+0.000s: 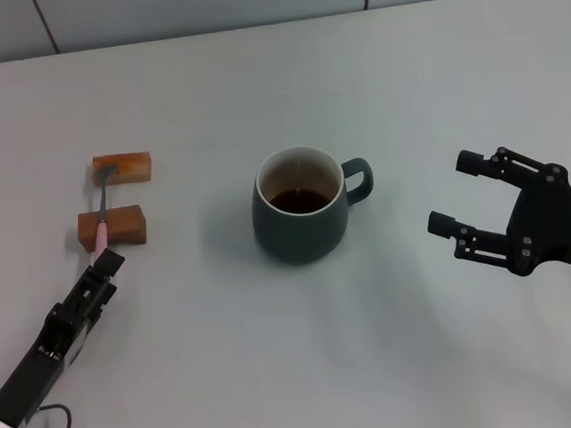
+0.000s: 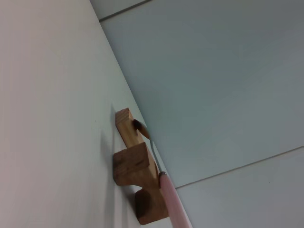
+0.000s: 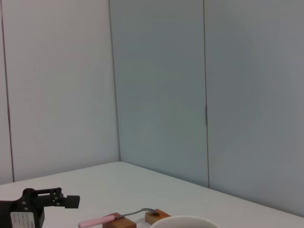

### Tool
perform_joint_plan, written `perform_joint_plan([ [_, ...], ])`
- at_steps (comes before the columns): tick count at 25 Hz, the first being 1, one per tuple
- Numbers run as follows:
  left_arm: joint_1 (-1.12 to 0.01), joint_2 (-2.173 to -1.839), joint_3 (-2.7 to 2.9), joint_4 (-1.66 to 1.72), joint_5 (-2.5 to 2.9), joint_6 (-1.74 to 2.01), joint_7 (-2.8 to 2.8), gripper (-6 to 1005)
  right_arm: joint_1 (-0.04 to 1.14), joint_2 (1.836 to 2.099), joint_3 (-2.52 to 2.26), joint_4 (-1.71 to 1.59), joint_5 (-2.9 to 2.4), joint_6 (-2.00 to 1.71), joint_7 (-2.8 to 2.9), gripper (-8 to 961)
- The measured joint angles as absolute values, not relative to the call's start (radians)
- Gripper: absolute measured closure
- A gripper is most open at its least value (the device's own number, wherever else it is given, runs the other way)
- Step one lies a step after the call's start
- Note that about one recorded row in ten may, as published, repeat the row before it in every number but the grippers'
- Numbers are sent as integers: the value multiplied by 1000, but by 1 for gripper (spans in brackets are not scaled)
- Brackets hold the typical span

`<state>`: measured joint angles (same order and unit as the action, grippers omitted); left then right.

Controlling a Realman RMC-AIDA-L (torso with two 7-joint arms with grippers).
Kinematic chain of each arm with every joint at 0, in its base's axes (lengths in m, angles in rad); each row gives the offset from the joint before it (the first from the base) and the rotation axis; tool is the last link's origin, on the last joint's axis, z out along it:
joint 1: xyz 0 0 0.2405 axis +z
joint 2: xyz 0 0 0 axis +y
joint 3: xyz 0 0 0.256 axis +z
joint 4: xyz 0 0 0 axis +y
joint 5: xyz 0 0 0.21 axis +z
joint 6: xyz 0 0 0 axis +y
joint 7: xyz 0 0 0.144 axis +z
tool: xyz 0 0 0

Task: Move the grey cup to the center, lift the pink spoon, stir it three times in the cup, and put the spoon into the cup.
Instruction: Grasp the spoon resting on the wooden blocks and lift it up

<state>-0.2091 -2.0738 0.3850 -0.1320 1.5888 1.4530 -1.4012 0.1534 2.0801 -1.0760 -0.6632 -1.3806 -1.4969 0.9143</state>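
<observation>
Left pincer (image 1: pixel 109 260) at pink spoon (image 1: pixel 103 207) end, grip unclear, right pincer (image 1: pixel 458 194) wide beside grey cup (image 1: pixel 301 205)

A big white table (image 1: pixel 277 371) is seen, smooth and plain. It is lit softly from above, and only faint shadows are cast on it. Behind it, a wall (image 3: pixel 156 95) of pale grey-blue panels is seen. The panels are split by thin dark lines. A corner is made where two walls meet.
</observation>
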Motion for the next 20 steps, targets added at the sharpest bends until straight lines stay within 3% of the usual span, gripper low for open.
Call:
perform_joint_plan([
  [20,-250,-2074,342,-144,1587,1375,-1428,171,154,2078,-1077,-668,-1391,-1502,940,143],
])
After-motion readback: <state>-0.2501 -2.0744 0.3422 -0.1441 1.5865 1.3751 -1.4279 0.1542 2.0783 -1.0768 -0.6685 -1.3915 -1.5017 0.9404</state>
